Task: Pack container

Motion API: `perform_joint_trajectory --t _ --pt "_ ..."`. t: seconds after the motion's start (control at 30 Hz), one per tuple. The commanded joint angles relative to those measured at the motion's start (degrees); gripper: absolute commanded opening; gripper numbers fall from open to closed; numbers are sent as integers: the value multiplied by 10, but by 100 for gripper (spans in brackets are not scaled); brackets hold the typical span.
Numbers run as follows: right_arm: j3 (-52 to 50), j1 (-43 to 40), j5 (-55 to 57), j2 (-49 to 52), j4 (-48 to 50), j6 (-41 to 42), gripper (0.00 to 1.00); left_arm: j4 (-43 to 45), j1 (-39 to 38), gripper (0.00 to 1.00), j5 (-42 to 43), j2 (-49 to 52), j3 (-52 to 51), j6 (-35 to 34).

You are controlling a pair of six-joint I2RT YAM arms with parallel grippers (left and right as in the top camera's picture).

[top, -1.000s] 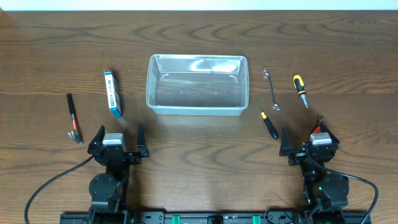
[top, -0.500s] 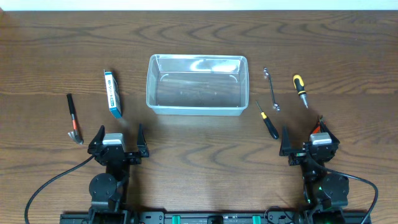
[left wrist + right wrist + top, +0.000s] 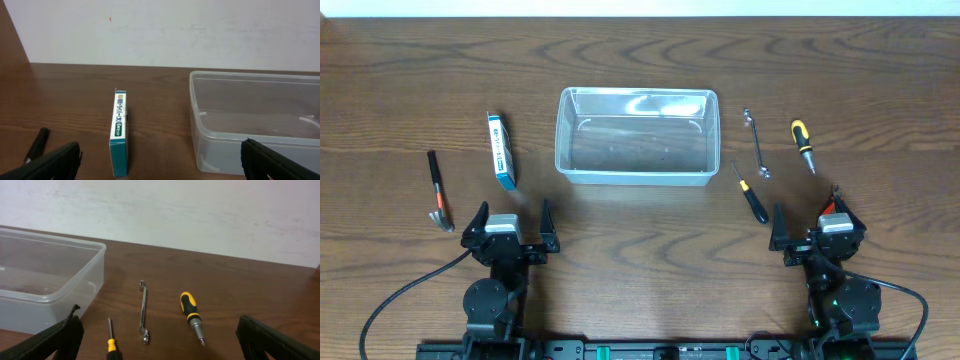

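Note:
The clear plastic container [image 3: 635,135] stands empty at the table's middle back; it also shows in the left wrist view [image 3: 255,120] and the right wrist view [image 3: 45,275]. A blue-and-white box [image 3: 500,150] and a small hammer [image 3: 438,192] lie to its left. A wrench [image 3: 757,144], a yellow-and-black bit driver [image 3: 803,144] and a small screwdriver [image 3: 751,194] lie to its right. My left gripper [image 3: 510,228] is open and empty near the front edge, below the box [image 3: 119,132]. My right gripper [image 3: 815,230] is open and empty, below the tools.
The wrench [image 3: 144,312], the bit driver [image 3: 192,315] and the small screwdriver [image 3: 112,342] lie in a row ahead of my right gripper. A white wall runs behind the table's far edge. The hammer handle [image 3: 36,145] lies left of the box.

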Motion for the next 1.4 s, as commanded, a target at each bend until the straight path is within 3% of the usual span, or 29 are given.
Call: perform_joint_trajectory --t 0.0,0.13,0.23,0.3,0.47,0.63,0.77,0.93,1.07,1.2,1.37 --pt "-2 -7 0 -5 -2 -3 99 -21 2 98 -9 0 -12 -2" --pt "-2 -7 0 9 -2 20 99 -20 2 98 -9 0 -12 -2" --pt "-2 -7 -6 29 -2 151 99 -16 2 98 -9 0 -12 16" --pt "0 -7 -39 51 0 223 99 1 2 98 8 0 -12 -25" --pt "66 -7 -65 111 -38 228 99 -17 2 98 49 21 32 -41" --pt "224 -7 -100 235 -173 206 99 -122 2 98 49 144 174 -41" --pt "391 -6 -110 373 -351 193 99 -229 2 98 47 288 311 -41" --pt "599 -6 -86 548 -600 110 99 -368 2 98 47 446 458 -41" --pt "728 -6 -53 680 -735 44 99 -451 2 98 47 515 528 -41" --pt "798 -6 -66 770 -751 21 99 -479 2 98 47 532 547 -41" --pt "805 9 -67 831 -728 -57 99 -484 2 98 47 531 547 -42"
